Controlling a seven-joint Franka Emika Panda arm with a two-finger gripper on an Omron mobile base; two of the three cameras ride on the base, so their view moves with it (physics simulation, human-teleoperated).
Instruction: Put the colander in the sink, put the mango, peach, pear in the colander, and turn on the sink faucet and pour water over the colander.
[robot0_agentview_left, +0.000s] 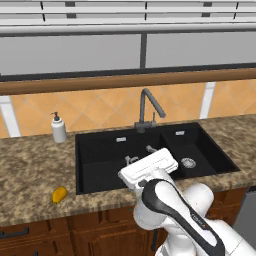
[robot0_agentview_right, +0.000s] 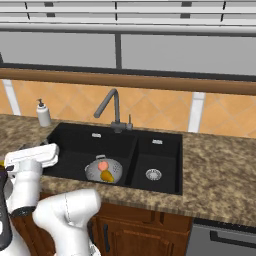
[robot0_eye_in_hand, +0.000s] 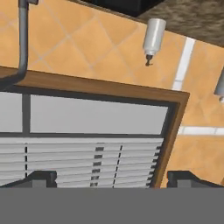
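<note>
The gripper (robot0_eye_in_hand: 112, 178) stood wide open with nothing in it, raised above the front of the sink (robot0_agentview_right: 75, 142) and aimed up at the window. The colander (robot0_agentview_right: 95, 172) sat below in the large basin, holding the peach (robot0_agentview_right: 102, 165) and mango (robot0_agentview_right: 106, 176). A yellow fruit (robot0_agentview_left: 59, 194) lay on the counter (robot0_agentview_left: 30, 170), well left of the hand.

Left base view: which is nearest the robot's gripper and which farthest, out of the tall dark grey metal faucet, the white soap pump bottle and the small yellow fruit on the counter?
From the open gripper, raised over the black sink:
1. Tall dark grey metal faucet, just behind it at the sink's back edge.
2. White soap pump bottle, back left, and small yellow fruit, front left: both clearly farther, too close to rank.
</note>
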